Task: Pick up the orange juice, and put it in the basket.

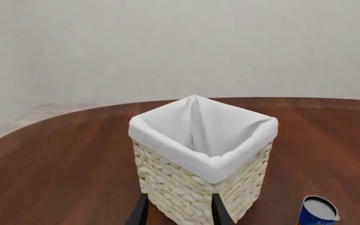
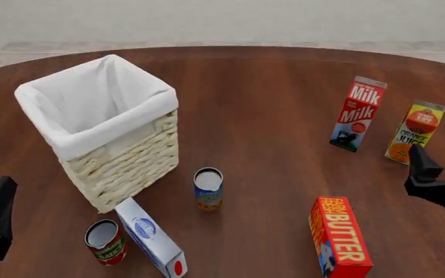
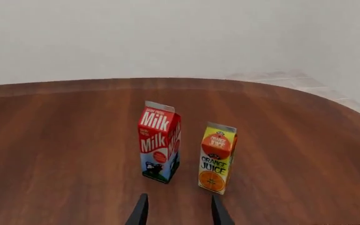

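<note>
- The orange juice (image 2: 416,132) stands upright on the brown tabletop (image 2: 269,92), well apart from the basket (image 2: 122,153), across the tabletop at the right-arm side.
- Just beside the orange juice, on its basket side, stands the red-and-white milk carton (image 2: 358,114), also upright; the two do not touch.
- The right claw (image 2: 441,168) hovers near the orange juice on the camera side, not touching it; in the right wrist view its dark fingers (image 3: 141,211) stand apart with nothing between them, the orange juice (image 3: 216,158) and milk carton (image 3: 159,142) ahead of them.
- The butter box (image 2: 338,237) stands nearer the camera than the orange juice, towards the basket side.
- The basket, pale wicker with a white liner (image 2: 91,98), stands upright; nothing shows inside it.
- Close to the basket on the camera side: a blue can (image 2: 208,188), a red-and-green can (image 2: 105,241), and a white-and-blue box (image 2: 151,237) lying flat, one end at the basket's lower corner.
- The left claw (image 1: 177,212) is held near the basket, its fingers (image 1: 221,211) parted and empty in the left wrist view; in the front view only a dark part of it shows at the frame edge.
</note>
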`<action>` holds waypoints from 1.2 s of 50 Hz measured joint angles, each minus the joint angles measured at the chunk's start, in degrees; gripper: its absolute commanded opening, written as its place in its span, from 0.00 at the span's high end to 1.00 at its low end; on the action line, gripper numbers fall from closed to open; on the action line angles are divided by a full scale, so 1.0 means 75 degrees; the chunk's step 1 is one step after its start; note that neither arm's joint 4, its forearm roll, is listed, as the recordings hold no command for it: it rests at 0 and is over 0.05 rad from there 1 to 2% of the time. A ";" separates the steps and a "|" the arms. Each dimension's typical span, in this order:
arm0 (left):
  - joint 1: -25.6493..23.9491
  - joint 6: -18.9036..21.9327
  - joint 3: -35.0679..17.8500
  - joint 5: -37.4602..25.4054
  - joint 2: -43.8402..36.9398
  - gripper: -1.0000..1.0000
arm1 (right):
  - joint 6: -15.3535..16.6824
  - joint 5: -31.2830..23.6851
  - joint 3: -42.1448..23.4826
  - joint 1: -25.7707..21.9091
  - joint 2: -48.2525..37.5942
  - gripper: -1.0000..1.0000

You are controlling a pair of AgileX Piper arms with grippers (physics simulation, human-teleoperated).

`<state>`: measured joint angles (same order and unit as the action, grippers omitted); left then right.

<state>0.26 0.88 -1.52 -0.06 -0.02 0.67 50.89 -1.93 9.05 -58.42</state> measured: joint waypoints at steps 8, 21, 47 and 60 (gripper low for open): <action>0.0019 0.0011 -0.0008 0.0003 0.0000 0.00 | 0.0022 0.0750 -0.0358 0.0237 -0.1361 0.00; 0.0040 0.0009 -0.0054 -0.0020 0.0001 0.00 | -0.0105 0.1436 -0.0893 0.0546 -0.2780 0.00; 0.0103 -0.0019 -0.0118 -0.0047 0.0001 0.00 | -0.0163 0.1515 -0.1775 0.0847 -0.3807 0.00; 0.0180 -0.0020 -0.0149 -0.0030 0.0001 0.00 | -0.0155 0.1361 -0.2184 0.0896 -0.4189 0.00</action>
<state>1.61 0.73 -2.64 -0.28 -0.01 -0.49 61.10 -18.31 15.77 -89.84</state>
